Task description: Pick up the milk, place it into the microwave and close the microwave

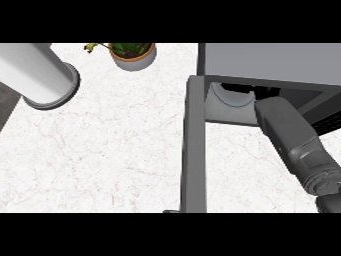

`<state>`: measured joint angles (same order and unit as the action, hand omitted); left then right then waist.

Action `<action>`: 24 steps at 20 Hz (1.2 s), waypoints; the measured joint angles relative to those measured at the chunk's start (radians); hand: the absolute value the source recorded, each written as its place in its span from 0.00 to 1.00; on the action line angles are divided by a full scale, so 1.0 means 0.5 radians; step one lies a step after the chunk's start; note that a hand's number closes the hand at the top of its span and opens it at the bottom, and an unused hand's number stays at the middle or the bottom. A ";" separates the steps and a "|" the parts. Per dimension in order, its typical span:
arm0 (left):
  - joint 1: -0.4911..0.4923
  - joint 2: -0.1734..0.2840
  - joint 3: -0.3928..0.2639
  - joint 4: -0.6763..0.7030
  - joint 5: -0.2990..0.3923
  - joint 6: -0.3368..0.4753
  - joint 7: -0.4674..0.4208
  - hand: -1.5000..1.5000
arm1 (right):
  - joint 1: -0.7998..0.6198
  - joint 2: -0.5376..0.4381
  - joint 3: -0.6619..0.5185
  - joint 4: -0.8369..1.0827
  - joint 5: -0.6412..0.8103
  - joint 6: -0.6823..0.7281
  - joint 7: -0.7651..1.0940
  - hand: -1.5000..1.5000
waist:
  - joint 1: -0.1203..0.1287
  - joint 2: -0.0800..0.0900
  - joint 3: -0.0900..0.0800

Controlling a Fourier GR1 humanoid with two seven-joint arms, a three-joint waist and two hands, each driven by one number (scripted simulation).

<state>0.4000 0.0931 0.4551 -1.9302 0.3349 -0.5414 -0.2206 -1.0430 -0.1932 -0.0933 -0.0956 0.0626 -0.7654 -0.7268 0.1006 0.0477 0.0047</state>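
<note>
The right hand, hidden inside the microwave (276, 62), cannot be judged; no milk shows.

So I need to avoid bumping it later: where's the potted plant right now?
In the head view, the green plant in its round beige pot stands at the far edge of the white marble counter, between the white cylinder at left and the grey microwave at right.
</note>
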 measured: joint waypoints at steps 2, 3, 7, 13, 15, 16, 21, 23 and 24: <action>-0.009 -0.002 -0.007 0.013 -0.017 0.000 -0.004 0.00 | 0.018 -0.018 -0.012 0.008 -0.005 -0.002 -0.004 1.00 | 0.008 0.004 0.000; -0.016 0.002 -0.010 0.022 -0.015 -0.002 0.004 0.00 | 0.021 -0.030 -0.012 0.018 -0.002 -0.004 0.000 1.00 | 0.013 0.007 0.000; -0.066 0.012 -0.021 0.053 -0.019 0.010 0.025 0.00 | 0.024 -0.062 -0.026 0.051 -0.005 -0.025 0.040 1.00 | 0.033 0.021 0.001; -0.136 0.027 -0.032 0.098 -0.036 0.029 0.047 0.00 | 0.056 -0.077 0.017 0.087 0.050 -0.056 0.050 0.00 | 0.048 0.028 0.002; -0.154 0.038 -0.032 0.118 -0.030 0.025 0.055 0.00 | 0.051 -0.069 0.040 0.107 0.076 -0.061 0.065 0.00 | 0.060 0.031 0.002; -0.160 0.037 -0.038 0.126 -0.038 0.025 0.054 0.00 | 0.038 -0.065 0.054 0.115 0.091 -0.074 0.081 0.00 | 0.069 0.033 0.001; -0.211 0.045 -0.042 0.163 -0.067 0.041 0.046 0.00 | 0.007 -0.051 0.074 0.100 0.117 -0.120 0.108 0.00 | 0.081 0.038 0.002; -0.232 0.050 -0.039 0.176 -0.082 0.051 0.041 0.00 | 0.007 -0.041 0.074 0.091 0.120 -0.139 0.111 0.00 | 0.080 0.037 0.002; -0.241 0.057 -0.040 0.182 -0.079 0.046 0.045 0.00 | -0.007 -0.032 0.079 0.090 0.126 -0.149 0.121 0.00 | 0.084 0.037 0.002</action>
<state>0.2796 0.1217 0.4351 -1.8392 0.2953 -0.5184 -0.1980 -1.0464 -0.2091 -0.0539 -0.0504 0.1255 -0.8401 -0.6664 0.1424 0.0661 0.0057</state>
